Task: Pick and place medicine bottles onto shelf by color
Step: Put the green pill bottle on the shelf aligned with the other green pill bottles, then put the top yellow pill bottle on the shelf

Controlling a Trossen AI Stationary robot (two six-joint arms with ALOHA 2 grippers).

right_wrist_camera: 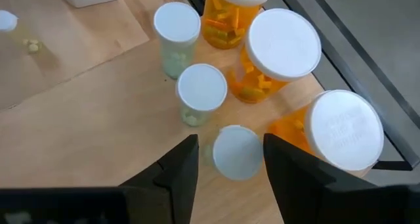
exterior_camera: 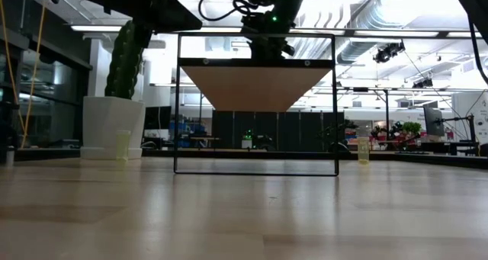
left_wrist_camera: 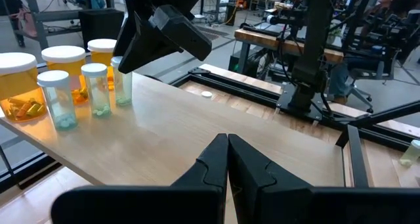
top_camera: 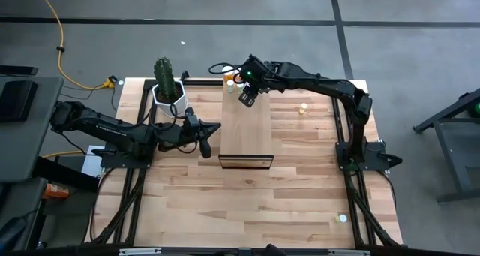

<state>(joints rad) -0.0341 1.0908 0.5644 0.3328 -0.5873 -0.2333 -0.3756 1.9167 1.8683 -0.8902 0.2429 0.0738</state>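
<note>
— Grey concrete floor surrounds the tabletop (top_camera: 300,188) in the high view; what step is in hand?

— Placing, by the look of it. The right claw (top_camera: 247,98) hangs over the far end of the shelf (top_camera: 247,140), just beside the bottles already grouped there. The left claw (top_camera: 204,145) waits at the shelf's left edge, near the cactus pot (top_camera: 168,97).

— And the low view?

— Two pale bottles stand on the tabletop, one (exterior_camera: 123,145) left of the shelf (exterior_camera: 256,88), one (exterior_camera: 364,149) right of it, so sorting looks unfinished.

— Left wrist view?

— Its own fingers (left_wrist_camera: 243,163) are pressed together on nothing. Orange bottles (left_wrist_camera: 64,69) and pale ones (left_wrist_camera: 95,87) stand at the shelf's end.

— Right wrist view?

— The right claw (right_wrist_camera: 228,168) is partly open around a small pale bottle (right_wrist_camera: 236,152), with gaps either side; it grips nothing. Next it probably must lift straight clear without nudging the neighbouring bottles.
</note>
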